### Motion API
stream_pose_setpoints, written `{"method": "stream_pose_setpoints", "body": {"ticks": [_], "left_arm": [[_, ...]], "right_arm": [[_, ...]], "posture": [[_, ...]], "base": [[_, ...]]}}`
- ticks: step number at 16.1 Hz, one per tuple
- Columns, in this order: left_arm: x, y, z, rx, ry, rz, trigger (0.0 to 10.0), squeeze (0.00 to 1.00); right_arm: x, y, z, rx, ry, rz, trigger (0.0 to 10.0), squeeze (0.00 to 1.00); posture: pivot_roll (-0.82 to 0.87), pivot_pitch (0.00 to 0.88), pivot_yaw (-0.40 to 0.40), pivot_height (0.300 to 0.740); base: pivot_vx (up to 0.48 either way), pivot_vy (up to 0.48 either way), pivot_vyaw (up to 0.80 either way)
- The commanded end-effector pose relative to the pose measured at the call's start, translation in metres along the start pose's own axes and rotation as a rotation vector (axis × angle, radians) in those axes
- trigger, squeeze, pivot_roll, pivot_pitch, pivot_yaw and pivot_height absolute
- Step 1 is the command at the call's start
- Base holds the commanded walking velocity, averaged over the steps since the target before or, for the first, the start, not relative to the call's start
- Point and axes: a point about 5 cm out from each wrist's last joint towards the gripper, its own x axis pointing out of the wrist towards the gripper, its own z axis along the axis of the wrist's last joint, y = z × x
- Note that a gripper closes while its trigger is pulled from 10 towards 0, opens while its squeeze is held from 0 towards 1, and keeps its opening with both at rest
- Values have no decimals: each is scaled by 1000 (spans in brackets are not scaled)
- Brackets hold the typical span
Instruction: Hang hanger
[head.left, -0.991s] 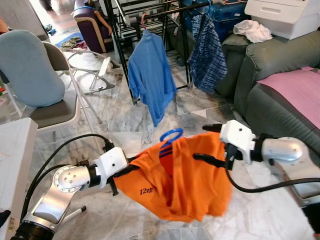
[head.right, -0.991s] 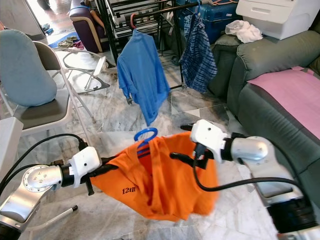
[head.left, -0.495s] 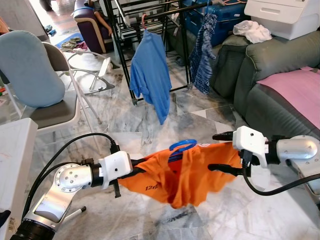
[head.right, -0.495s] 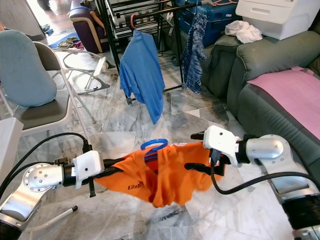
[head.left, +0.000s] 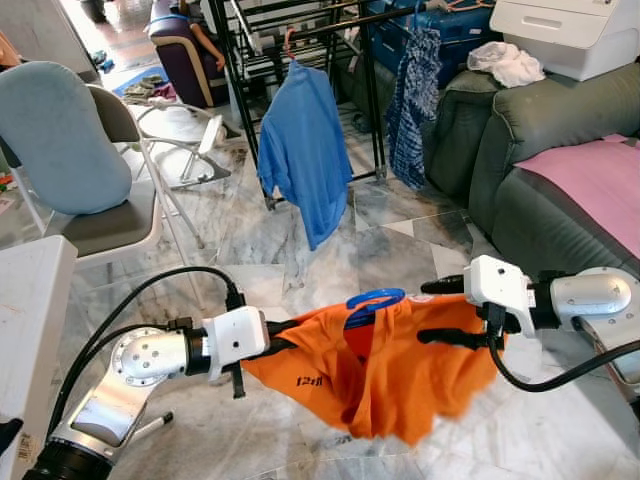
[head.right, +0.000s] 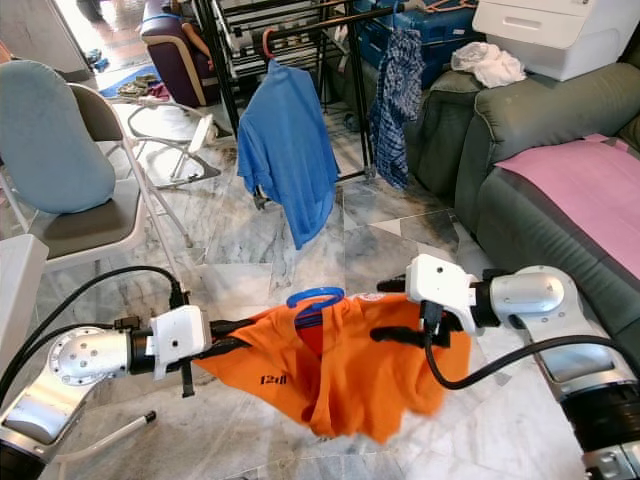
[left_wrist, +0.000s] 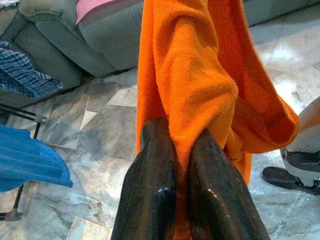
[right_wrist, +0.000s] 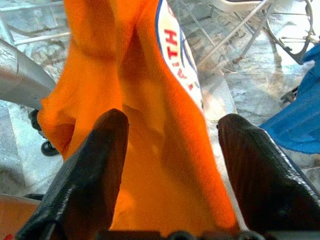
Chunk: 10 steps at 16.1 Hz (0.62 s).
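Orange shirt (head.left: 385, 375) now sagging lower than half a second ago, blue hanger (head.left: 372, 300) hook poking out on top, left gripper (left_wrist: 177, 170) pinching one shoulder, right gripper (right_wrist: 172, 150) jaws spread around the other, clothes rack (head.left: 300, 40) well beyond.

Both grippers, left gripper (head.right: 232, 338) and right gripper (head.right: 388, 312), hold an orange shirt (head.right: 335, 375).

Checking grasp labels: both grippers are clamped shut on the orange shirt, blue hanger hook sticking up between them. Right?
Not quite. The left gripper is shut on the orange shirt, but the right wrist view shows the right gripper with fingers spread wide, cloth lying loose between them. The blue hanger hook does stick up between the two.
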Motion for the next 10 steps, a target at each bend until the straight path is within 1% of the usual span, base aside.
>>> {"method": "stream_pose_setpoints", "body": {"ticks": [1, 10], "left_arm": [[-1, 0, 3, 20, -13, -8, 0, 0], [1, -2, 2, 22, -15, -14, 0, 0]], "right_arm": [[1, -1, 6, -27, -15, 33, 0, 0], [4, 1, 11, -3, -66, 65, 0, 0]], "posture": [[-101, 64, 93, 740], [-103, 63, 87, 740]], "base": [[0, 0, 0], [0, 0, 0]]}}
